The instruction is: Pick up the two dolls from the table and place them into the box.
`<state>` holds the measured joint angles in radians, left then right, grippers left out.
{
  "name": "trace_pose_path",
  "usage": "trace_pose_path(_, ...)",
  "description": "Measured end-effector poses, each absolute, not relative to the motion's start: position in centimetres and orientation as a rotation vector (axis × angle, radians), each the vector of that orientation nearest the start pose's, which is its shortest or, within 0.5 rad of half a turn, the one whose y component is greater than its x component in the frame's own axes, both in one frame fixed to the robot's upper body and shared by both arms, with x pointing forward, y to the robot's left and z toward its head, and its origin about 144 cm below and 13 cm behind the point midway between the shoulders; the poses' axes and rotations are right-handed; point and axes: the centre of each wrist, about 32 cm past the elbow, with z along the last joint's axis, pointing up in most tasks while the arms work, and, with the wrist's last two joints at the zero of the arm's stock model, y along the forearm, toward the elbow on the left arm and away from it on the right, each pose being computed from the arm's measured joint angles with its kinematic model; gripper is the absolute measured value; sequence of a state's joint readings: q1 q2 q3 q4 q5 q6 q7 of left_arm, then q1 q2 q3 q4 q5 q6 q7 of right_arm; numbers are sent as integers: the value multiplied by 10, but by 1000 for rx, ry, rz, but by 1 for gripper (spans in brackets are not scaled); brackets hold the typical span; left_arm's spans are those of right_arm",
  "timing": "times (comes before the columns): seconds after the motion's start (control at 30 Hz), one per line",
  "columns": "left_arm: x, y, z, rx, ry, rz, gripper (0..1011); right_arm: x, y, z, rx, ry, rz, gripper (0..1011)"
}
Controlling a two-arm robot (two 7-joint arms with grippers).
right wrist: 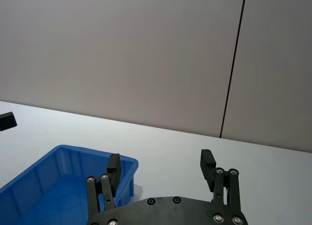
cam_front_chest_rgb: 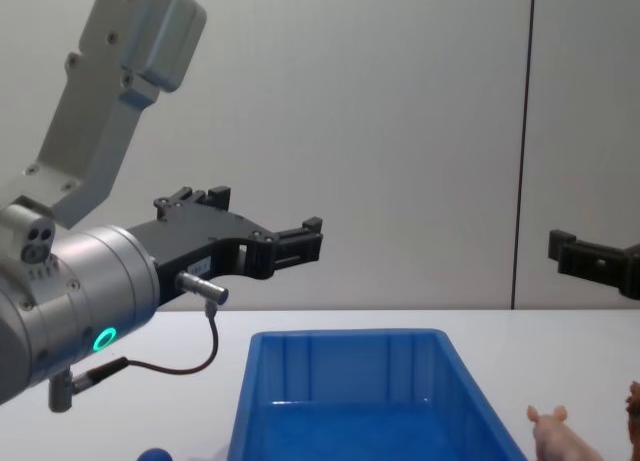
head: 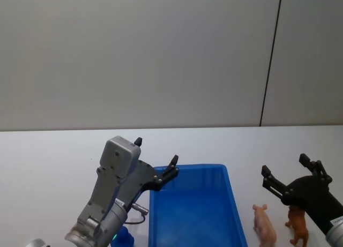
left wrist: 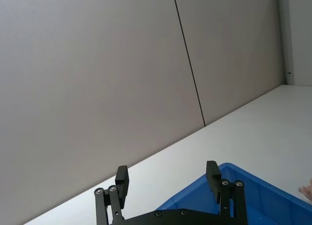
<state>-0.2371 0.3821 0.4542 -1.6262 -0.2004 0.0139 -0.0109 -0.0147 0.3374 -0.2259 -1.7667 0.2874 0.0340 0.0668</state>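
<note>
Pre-grasp step is judged: nothing is seen inside the box point(head: 187, 167). The left gripper point(head: 156, 151) is held over the box's far-left corner, fingers spread, empty. The right gripper point(head: 284, 164) is held right of the box, likewise spread and empty. The brown doll point(head: 298, 229) is stood on the table point(head: 53, 150) right of the box, beyond a pink pig point(head: 264, 223). The blue doll point(head: 123, 238) is lying just left of the box. Next, a descent is needed, jaws straddling a doll.

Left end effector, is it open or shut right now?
Open: the left end effector shows its two fingers spread wide, nothing held between them.
</note>
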Motion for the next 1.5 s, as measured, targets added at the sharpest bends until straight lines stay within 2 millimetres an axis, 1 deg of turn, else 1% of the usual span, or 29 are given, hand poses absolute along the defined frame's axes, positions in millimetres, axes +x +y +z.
trace_pose_path(0.83, 492, 198, 1204, 61, -268, 1124, 1001, 443, -237, 1189, 24, -73, -1233, 1001)
trace_pose_path(1.17, 492, 198, 1204, 61, -268, 1124, 1001, 440, -237, 1187, -11, -54, -1289, 1001)
trace_pose_path(1.5, 492, 198, 1204, 61, -268, 1124, 1001, 431, -236, 1181, -68, -14, -1367, 1001)
